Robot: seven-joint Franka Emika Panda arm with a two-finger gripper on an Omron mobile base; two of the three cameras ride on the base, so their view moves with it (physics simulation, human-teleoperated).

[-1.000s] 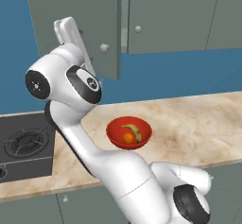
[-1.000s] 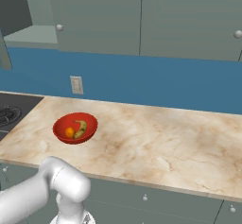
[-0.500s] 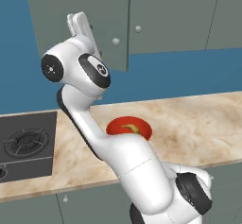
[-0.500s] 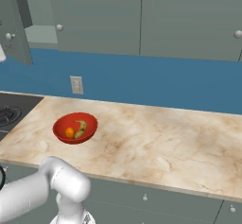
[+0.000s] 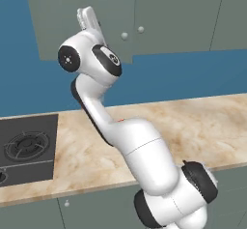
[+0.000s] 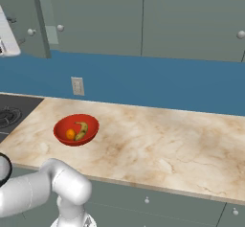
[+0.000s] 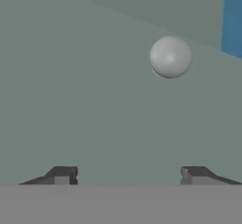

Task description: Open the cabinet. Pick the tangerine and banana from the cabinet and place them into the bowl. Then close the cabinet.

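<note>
Up high, the arm [image 5: 120,141] reaches from the base to the cabinet [image 6: 95,15], its white hand raised against the door front in the left base view. From the hand camera, the gripper [image 7: 127,173] faces a flat grey-green door panel: both dark fingertips [image 7: 61,175] stand well apart at the bottom, with nothing between them, so the gripper is released and grasps nothing. A round pale knob [image 7: 170,56] sits ahead of the tips, closer to the right-hand one and apart from both. A strip of blue wall [image 7: 232,17] shows past the door's edge at that view's upper right.

From the right base camera, the left cabinet door [image 6: 19,17] stands slightly out from the cabinet face, its edge visible beside the neighbouring door; a bit of the white hand shows at the far left edge in front of it. Whether the door is fully shut cannot be told.

On the marble bench [image 6: 158,140] sits the red bowl [image 6: 62,134], towards the left end, near the stove [image 6: 9,116]. Inside it lie the tangerine [image 6: 70,134] and the banana [image 6: 82,130], side by side and touching, the tangerine on the left. A wall socket [image 6: 77,85] is set in the blue wall above and behind the bowl.

In the left base view the arm hides the bowl, and two knobs [image 5: 124,36] show close together on the cabinet doors just right of the hand.
</note>
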